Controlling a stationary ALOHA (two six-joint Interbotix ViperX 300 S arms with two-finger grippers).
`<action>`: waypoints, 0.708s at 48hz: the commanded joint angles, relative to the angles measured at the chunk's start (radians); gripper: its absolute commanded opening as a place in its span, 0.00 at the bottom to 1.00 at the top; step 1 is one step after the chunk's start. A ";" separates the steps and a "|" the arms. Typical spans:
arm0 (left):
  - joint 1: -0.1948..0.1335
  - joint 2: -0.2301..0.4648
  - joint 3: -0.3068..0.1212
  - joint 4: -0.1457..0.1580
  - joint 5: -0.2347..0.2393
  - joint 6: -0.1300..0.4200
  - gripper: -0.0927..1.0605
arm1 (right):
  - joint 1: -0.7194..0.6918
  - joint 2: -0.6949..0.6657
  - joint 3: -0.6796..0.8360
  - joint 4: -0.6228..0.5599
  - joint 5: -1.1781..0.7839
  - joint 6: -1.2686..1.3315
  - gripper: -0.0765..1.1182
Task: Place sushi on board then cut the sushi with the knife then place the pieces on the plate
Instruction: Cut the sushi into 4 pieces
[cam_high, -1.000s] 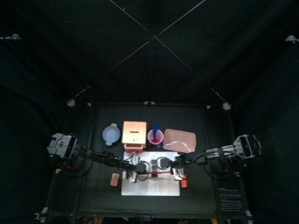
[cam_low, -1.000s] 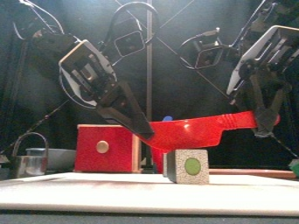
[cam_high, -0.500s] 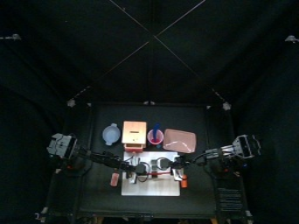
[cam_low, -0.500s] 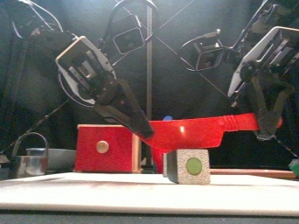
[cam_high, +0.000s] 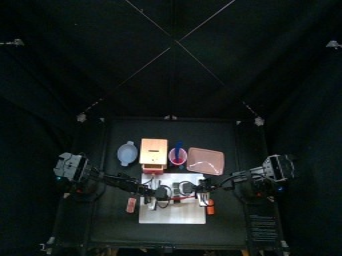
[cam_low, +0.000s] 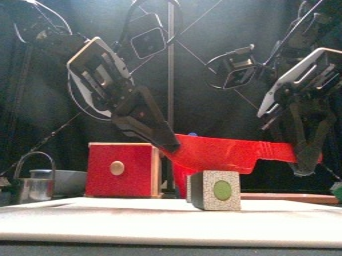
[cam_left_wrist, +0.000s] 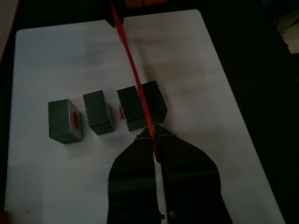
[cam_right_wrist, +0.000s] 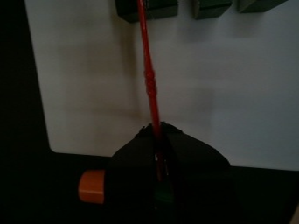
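Since the left gripper (cam_left_wrist: 152, 144) and right gripper (cam_right_wrist: 158, 131) each pinch one end of the red knife (cam_low: 221, 152), its blade is braced across the sushi (cam_left_wrist: 103, 112) on the white board (cam_left_wrist: 70, 70), apparently for an even cut.

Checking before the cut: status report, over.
Status: left claw, right claw shut on red knife. Blade over end sushi piece on white board. Nothing in the way.
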 joint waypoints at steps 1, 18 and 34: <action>-0.014 0.000 -0.014 0.005 0.005 0.006 0.23 | -0.017 0.002 -0.029 -0.043 -0.015 0.003 0.18; -0.014 -0.017 -0.020 0.005 0.008 0.005 0.23 | -0.020 -0.060 -0.087 -0.051 0.080 0.006 0.18; -0.015 -0.011 -0.018 0.005 0.009 0.005 0.23 | -0.014 -0.048 -0.083 -0.040 0.081 0.008 0.18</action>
